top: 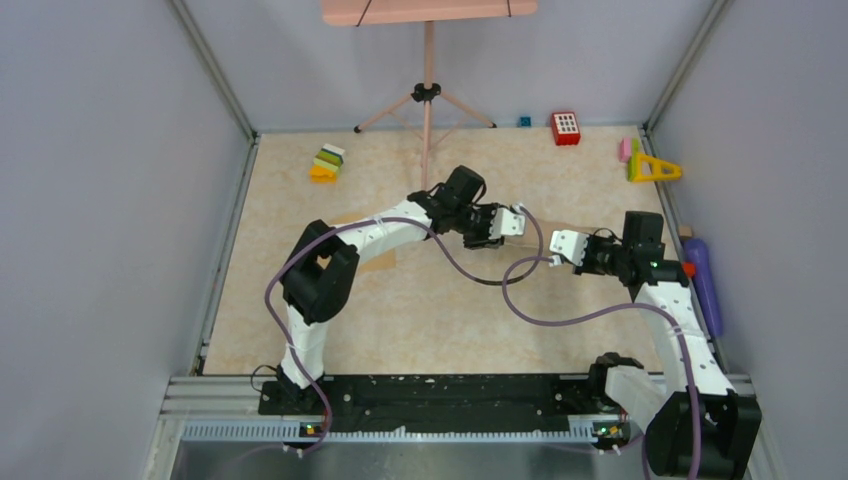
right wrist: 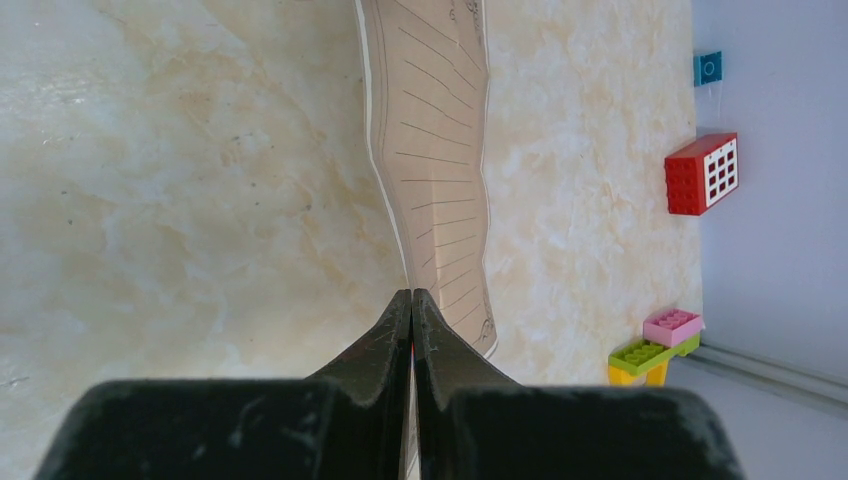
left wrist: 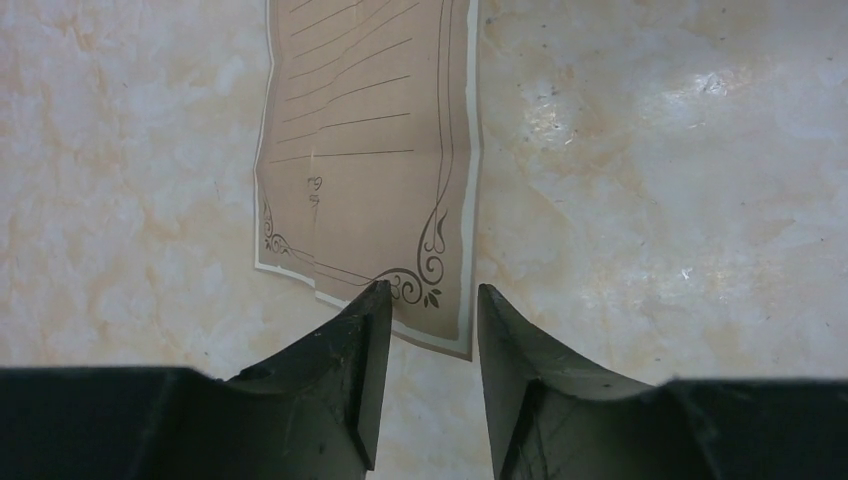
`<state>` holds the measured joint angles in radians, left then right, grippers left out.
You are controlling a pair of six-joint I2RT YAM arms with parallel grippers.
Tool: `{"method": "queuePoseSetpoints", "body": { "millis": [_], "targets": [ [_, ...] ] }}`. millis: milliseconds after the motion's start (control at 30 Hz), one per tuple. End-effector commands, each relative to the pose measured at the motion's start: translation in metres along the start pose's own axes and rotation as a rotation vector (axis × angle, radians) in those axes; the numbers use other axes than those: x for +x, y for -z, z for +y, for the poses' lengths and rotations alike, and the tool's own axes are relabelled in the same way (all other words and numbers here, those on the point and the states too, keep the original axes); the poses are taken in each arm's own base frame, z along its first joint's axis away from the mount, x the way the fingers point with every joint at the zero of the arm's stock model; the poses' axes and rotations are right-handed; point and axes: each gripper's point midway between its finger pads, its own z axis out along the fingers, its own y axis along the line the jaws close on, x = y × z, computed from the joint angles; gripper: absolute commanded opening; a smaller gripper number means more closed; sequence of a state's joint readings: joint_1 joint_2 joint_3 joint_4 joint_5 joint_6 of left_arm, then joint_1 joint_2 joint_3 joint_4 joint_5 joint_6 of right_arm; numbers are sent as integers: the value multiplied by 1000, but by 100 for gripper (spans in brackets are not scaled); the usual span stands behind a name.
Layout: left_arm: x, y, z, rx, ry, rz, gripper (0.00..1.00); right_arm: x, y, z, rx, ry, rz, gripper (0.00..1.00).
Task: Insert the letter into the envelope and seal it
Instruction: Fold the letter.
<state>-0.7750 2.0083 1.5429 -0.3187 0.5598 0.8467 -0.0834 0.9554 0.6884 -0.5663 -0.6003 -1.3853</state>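
The letter (left wrist: 370,150) is a tan sheet with ruled lines, scroll ornament and a pale border. My right gripper (right wrist: 412,295) is shut on one edge of the letter (right wrist: 435,150), and the sheet runs away from the jaws, bowed and held above the table. My left gripper (left wrist: 432,295) is open, with the letter's near corner between its fingertips, apart from both pads. In the top view the two grippers, left (top: 512,224) and right (top: 562,246), face each other mid-table. The brown envelope (top: 378,260) lies flat under the left arm, mostly hidden.
A red block (top: 565,128) and a small blue block (top: 524,121) sit by the back wall. A yellow triangle with pink and green bricks (top: 650,165) is back right. A stack of coloured blocks (top: 327,162) is back left. A purple bottle (top: 703,285) lies along the right edge. A tripod (top: 427,95) stands at the back.
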Motion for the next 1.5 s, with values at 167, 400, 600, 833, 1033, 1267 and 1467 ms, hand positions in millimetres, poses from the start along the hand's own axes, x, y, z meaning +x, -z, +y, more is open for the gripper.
{"method": "queuePoseSetpoints", "body": {
  "millis": [167,400,600,833,1033,1267,1467],
  "targets": [
    [-22,5,22,-59,-25,-50,0,-4,2,-4,16,8,-19,0],
    [-31,14,26,-86,-6,-59,0,-4,5,-9,29,10,-11,22],
    [-47,38,38,-159,2,-42,0,-12,13,-8,17,13,-15,69],
    [-67,80,29,-195,30,1,0,-34,23,-2,-38,9,-92,70],
    [-89,120,15,-247,1,-13,0,-55,40,-34,34,-61,-207,70],
    [-108,167,4,-274,-27,58,0,-120,77,-59,30,-118,-436,71],
    [-95,195,-15,-275,-66,205,0,-162,115,-53,-4,-77,-512,95]
  ]
}}
